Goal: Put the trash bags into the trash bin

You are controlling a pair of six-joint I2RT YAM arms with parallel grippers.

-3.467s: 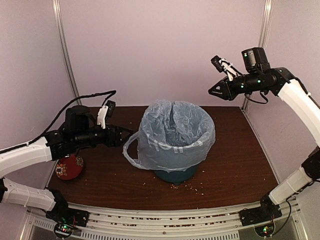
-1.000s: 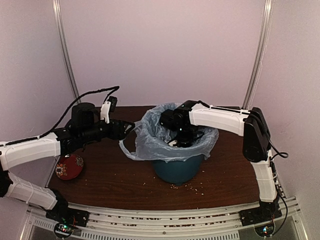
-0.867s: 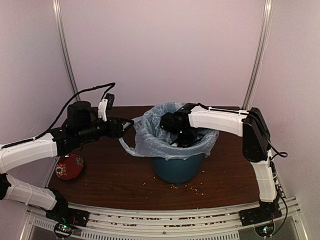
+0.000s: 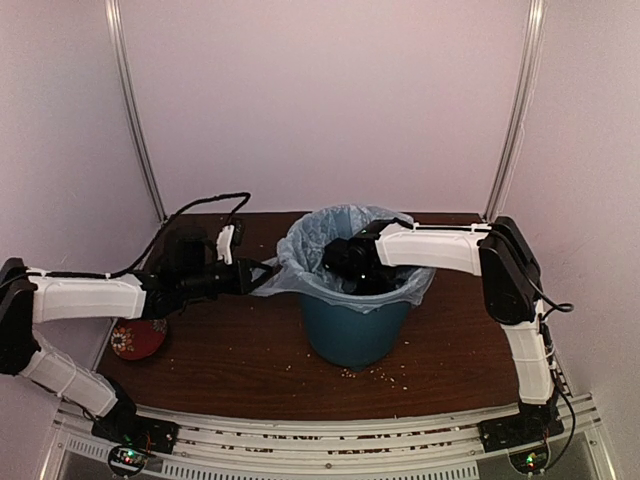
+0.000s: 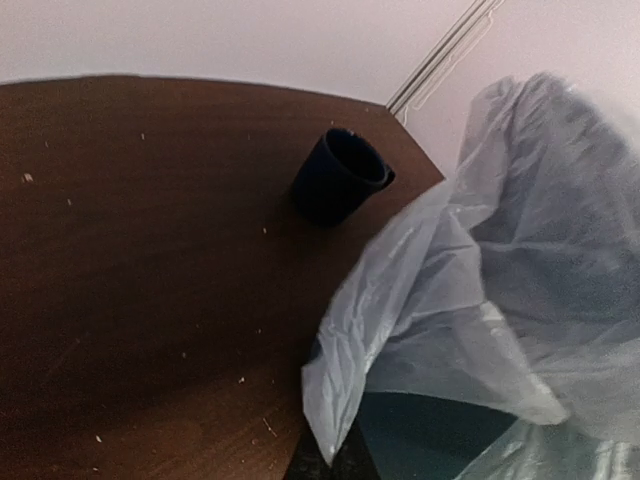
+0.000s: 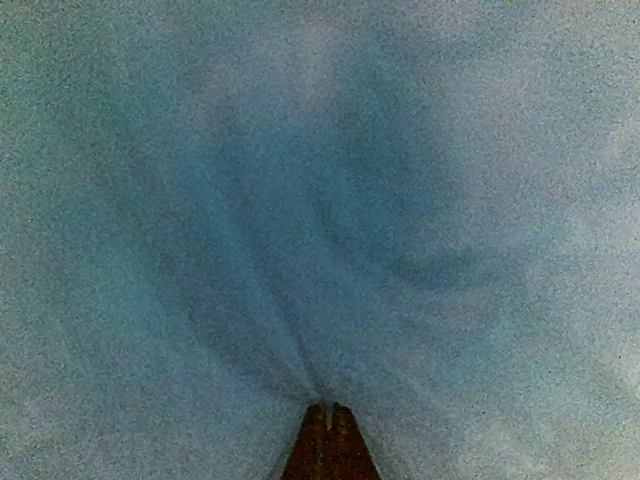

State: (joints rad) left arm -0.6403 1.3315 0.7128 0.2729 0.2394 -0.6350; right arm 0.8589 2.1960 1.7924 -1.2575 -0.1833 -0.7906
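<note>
At the centre of the brown table (image 4: 230, 350), the teal trash bin (image 4: 355, 325) stands upright. The trash bag (image 4: 308, 245), pale blue-grey and translucent, is seated inside the bin. Its upper edge rises above the rim and folds over it on the right side. On the left side a flap of the bag is drawn out from the rim, taut, to the left gripper (image 4: 268, 272).

Left gripper: it reaches in from the left, well above the table, just beside the bin's rim. The jaws are closed on the drawn-out flap. The left wrist view agrees: a creased fold of film runs down to the dark fingertips at the bottom edge of the picture, with the bin's teal wall just right of them.

Right gripper (image 6: 325, 432): the arm reaches across from the right and dips into the mouth of the bin. In the top view the wrist is down inside the bag and the tips are hidden. The right wrist view shows the two tips closed together and set against the film, with creases fanning out from the contact point. Whether any film is nipped between them cannot be told.

Other items: a small dark blue mug (image 5: 338, 180) stands upright on the far part of the table, apart from the bag. A round red bowl (image 4: 135, 338) sits at the near-left edge, partly under the left arm. Crumbs (image 4: 375, 375) lie scattered on the table just near of the bin's base.
</note>
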